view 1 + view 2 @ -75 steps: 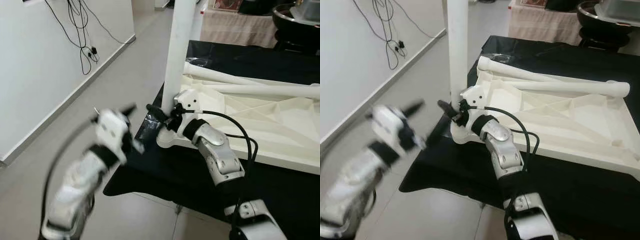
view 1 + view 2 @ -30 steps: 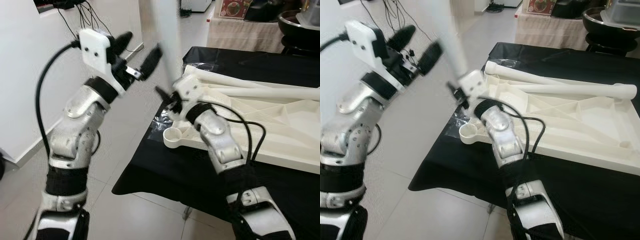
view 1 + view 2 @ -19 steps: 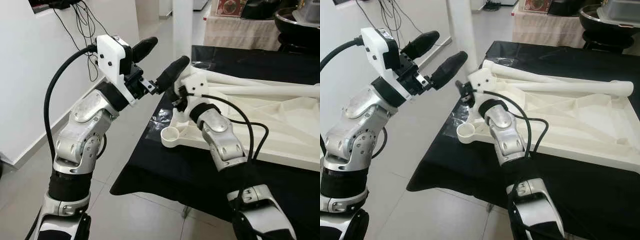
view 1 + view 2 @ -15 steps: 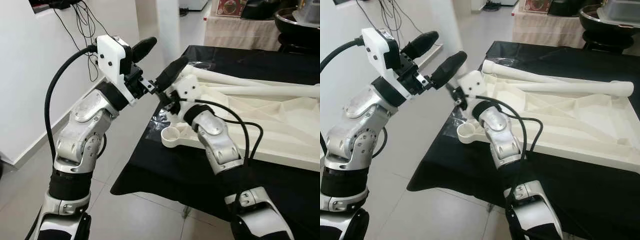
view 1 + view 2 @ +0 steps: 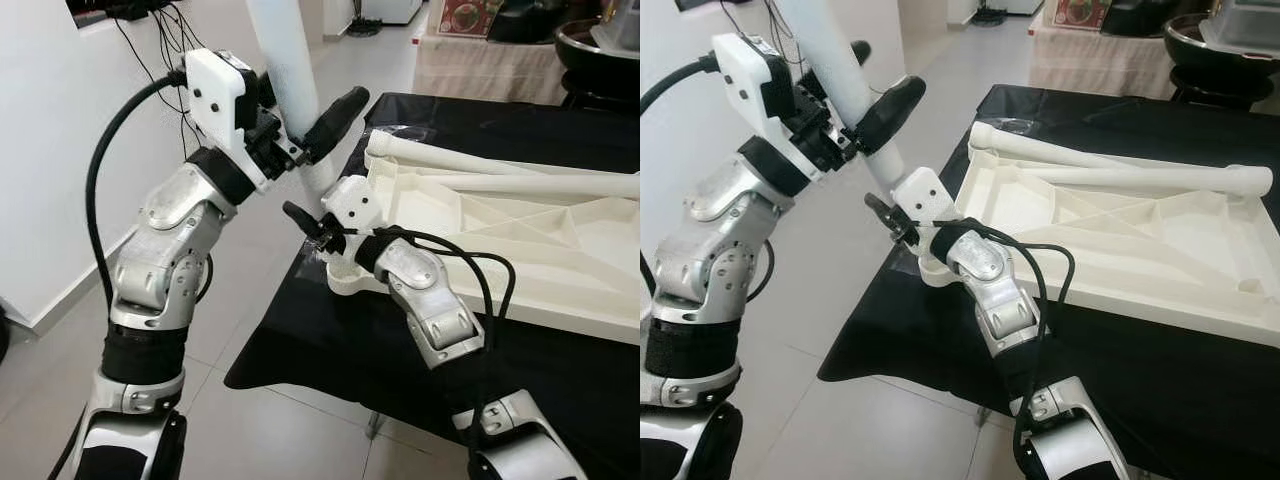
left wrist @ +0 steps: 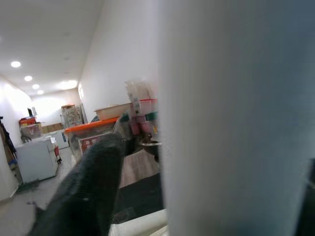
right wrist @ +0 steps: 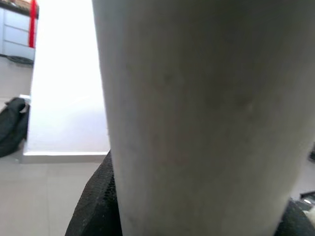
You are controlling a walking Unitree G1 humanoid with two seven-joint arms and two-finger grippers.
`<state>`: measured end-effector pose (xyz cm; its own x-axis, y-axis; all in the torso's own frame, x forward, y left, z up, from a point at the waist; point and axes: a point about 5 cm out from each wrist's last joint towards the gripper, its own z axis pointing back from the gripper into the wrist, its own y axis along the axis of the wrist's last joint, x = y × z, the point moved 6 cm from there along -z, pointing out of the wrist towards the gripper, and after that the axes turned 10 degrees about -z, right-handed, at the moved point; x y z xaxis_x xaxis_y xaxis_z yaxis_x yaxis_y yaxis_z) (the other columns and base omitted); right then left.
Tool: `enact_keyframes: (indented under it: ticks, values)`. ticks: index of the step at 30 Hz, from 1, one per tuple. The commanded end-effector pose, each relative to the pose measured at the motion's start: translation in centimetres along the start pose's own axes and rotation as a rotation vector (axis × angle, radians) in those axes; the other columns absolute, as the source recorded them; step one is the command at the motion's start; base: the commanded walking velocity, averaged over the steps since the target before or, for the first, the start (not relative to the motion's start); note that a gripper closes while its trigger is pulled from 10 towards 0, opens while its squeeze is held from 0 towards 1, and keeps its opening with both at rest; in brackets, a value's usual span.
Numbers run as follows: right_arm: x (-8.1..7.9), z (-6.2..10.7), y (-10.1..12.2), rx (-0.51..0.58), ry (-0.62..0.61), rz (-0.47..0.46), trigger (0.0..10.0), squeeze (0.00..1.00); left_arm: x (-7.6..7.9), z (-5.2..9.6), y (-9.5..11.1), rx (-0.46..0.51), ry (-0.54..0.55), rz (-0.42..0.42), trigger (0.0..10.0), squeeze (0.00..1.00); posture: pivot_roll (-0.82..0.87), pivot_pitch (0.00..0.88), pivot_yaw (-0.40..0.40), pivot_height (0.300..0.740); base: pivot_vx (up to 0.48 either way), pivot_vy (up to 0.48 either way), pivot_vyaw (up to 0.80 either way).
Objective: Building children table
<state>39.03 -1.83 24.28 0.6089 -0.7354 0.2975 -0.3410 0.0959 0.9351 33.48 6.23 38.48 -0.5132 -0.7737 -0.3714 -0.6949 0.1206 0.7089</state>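
A white table leg (image 5: 290, 75) leans to the left above the near corner socket (image 5: 345, 278) of the upturned white tabletop (image 5: 500, 240). My right gripper (image 5: 305, 222) is shut on the leg's lower end, just above the socket. Higher up, my left gripper (image 5: 300, 105) is open with the leg between its fingers (image 5: 340, 108). In the left wrist view a gap shows between one finger (image 6: 88, 187) and the leg (image 6: 231, 118). In the right wrist view the leg (image 7: 197, 108) is very close. Two more legs (image 5: 480, 160) lie on the tabletop.
The tabletop rests on a low surface under a black cloth (image 5: 330, 350), whose edge drops to the tiled floor (image 5: 230, 260) on my left. A white wall with hanging cables (image 5: 150, 40) runs along the left. A cloth-covered table (image 5: 470, 60) and a dark pot (image 5: 590, 40) stand behind.
The leg, upright in the corner socket 2.5 s ago, has been lifted out by my right gripper and tilted left. My left arm rose, and its fingers now straddle the leg.
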Motion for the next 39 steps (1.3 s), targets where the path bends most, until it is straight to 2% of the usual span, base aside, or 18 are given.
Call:
enact_keyframes:
  ticks: [1,7,15,16,17,18,21,22,23,24,25,27,29,30,32,33,34,39]
  values:
    - [-1.7,-0.4,-0.4,-0.017,0.053,0.024,10.0,0.0,-0.5,-0.4,1.0,0.041,0.022,-0.011,0.0,0.0,0.01,0.061,0.055,0.74,0.0,0.0,0.0]
    - [-1.0,-0.4,-0.6,-0.033,0.024,0.008,10.0,0.0,-0.7,-0.4,1.1,0.046,0.02,0.002,0.0,0.0,0.01,0.065,0.05,0.74,0.0,0.0,0.0]
    - [-0.9,-0.6,-0.7,-0.045,0.024,-0.009,10.0,0.0,-0.1,-0.2,1.3,0.059,-0.073,0.06,0.0,0.0,0.02,0.064,0.046,0.74,0.0,0.0,0.0]
    - [-1.0,-0.7,-0.8,-0.047,0.035,-0.029,10.0,0.0,0.0,-0.2,1.4,0.062,-0.112,0.084,0.0,0.0,0.02,0.063,0.045,0.74,0.0,0.0,0.0]
    - [-1.0,-0.7,-0.9,-0.049,0.043,-0.043,10.0,0.89,0.2,-0.1,1.4,0.065,-0.138,0.1,0.0,0.0,0.02,0.063,0.045,0.74,0.0,0.0,0.0]
    - [-1.0,-0.7,-0.8,-0.048,0.048,-0.055,10.0,1.0,0.4,-0.1,1.5,0.067,-0.173,0.106,0.0,0.0,0.02,0.061,0.043,0.74,0.0,0.0,0.0]
    - [-1.6,-0.7,-0.3,-0.033,0.141,-0.083,10.0,1.0,1.9,0.1,2.2,0.081,-0.338,0.155,0.0,0.0,0.02,0.057,0.043,0.74,0.0,0.0,0.0]
    - [-1.6,-0.7,-0.3,-0.033,0.141,-0.083,10.0,1.0,1.9,0.1,2.2,0.081,-0.338,0.155,0.0,0.0,0.02,0.057,0.043,0.74,0.0,0.0,0.0]
    - [-2.0,-0.6,-0.1,-0.032,0.192,-0.073,10.0,1.0,2.7,0.4,2.5,0.08,-0.419,0.186,0.0,0.0,0.02,0.055,0.042,0.74,0.0,0.0,0.0]
    - [-2.1,-0.5,-0.1,-0.039,0.225,-0.065,10.0,0.76,3.4,0.7,2.6,0.078,-0.49,0.2,0.0,0.0,0.02,0.053,0.04,0.74,0.0,0.0,0.0]
    - [-2.3,-0.5,-0.2,-0.049,0.253,-0.055,10.0,0.0,4.2,1.3,2.8,0.073,-0.57,0.224,0.0,0.0,0.02,0.053,0.04,0.74,0.0,0.0,0.0]
    - [-2.3,-0.5,-0.2,-0.049,0.253,-0.055,10.0,0.0,4.2,1.3,2.8,0.073,-0.57,0.224,0.0,0.0,0.02,0.053,0.04,0.74,0.0,0.0,0.0]
    - [-2.4,-0.4,-0.3,-0.069,0.298,-0.032,10.0,0.0,5.9,2.7,3.2,0.067,-0.752,0.256,0.0,0.0,0.02,0.051,0.038,0.74,0.0,0.0,0.0]
    - [-2.4,-0.4,-0.3,-0.069,0.298,-0.032,10.0,0.0,5.9,2.7,3.2,0.067,-0.752,0.256,0.0,0.0,0.02,0.051,0.038,0.74,0.0,0.0,0.0]
    - [-2.8,-0.5,-0.3,-0.072,0.332,-0.049,10.0,0.0,6.5,3.2,3.7,0.081,-0.834,0.315,0.0,0.0,0.02,0.052,0.037,0.74,0.0,0.0,0.0]
    - [-3.2,-0.5,-0.2,-0.068,0.35,-0.069,8.2,0.0,6.7,3.3,4.0,0.093,-0.866,0.342,0.0,0.0,0.02,0.052,0.037,0.74,0.0,0.0,0.0]
    - [-3.5,-0.5,-0.1,-0.064,0.366,-0.091,0.0,0.0,6.9,3.4,4.2,0.103,-0.89,0.356,0.0,0.0,0.02,0.051,0.038,0.74,0.0,0.0,0.0]
    - [-4.3,-0.1,-0.2,-0.07,0.415,-0.121,0.0,0.0,7.2,3.7,4.3,0.105,-0.938,0.37,0.0,0.0,0.02,0.054,0.04,0.74,0.0,0.0,0.0]
